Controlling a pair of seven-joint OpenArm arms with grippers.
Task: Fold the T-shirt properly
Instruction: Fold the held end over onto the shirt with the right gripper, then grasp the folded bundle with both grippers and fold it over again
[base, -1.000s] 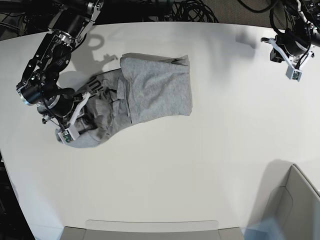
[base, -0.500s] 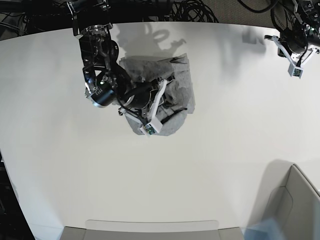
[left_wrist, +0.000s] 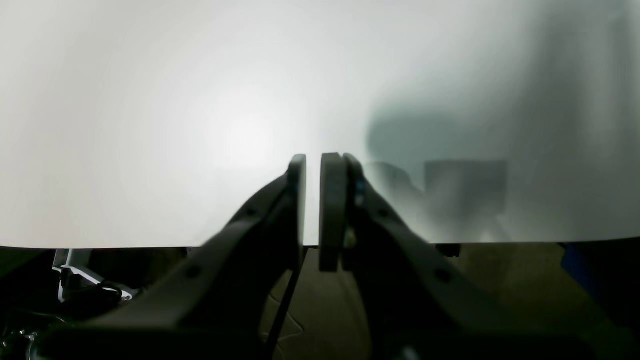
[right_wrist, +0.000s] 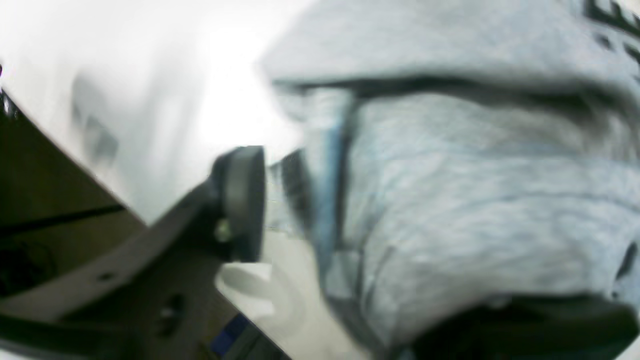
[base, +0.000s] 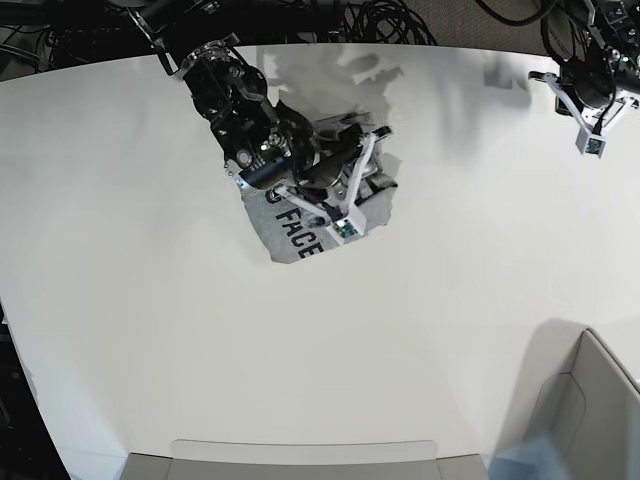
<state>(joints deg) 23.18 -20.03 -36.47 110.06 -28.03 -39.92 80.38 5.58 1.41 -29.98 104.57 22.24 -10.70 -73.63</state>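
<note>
The heather-grey T-shirt (base: 290, 228) lies bunched at the table's back centre, and a flap showing the black letters "FACE" is turned up at its near left. My right gripper (base: 372, 180) is high over the shirt's right part, its arm covering much of the cloth. In the blurred right wrist view, grey fabric (right_wrist: 475, 200) drapes over one finger while the other finger (right_wrist: 240, 200) stands bare. Whether cloth is pinched between them I cannot tell. My left gripper (left_wrist: 312, 160) is shut on nothing above bare table, far from the shirt at the back right corner (base: 590, 95).
A white table (base: 430, 330) carries everything. A grey bin (base: 300, 460) sits at the front edge and another (base: 590, 400) at the front right. Dark cables (base: 380, 20) lie behind the table's far edge.
My right arm swept from the shirt's left end up and to the right, dragging fabric over with it. The lettered side now faces up. The left arm barely moved.
</note>
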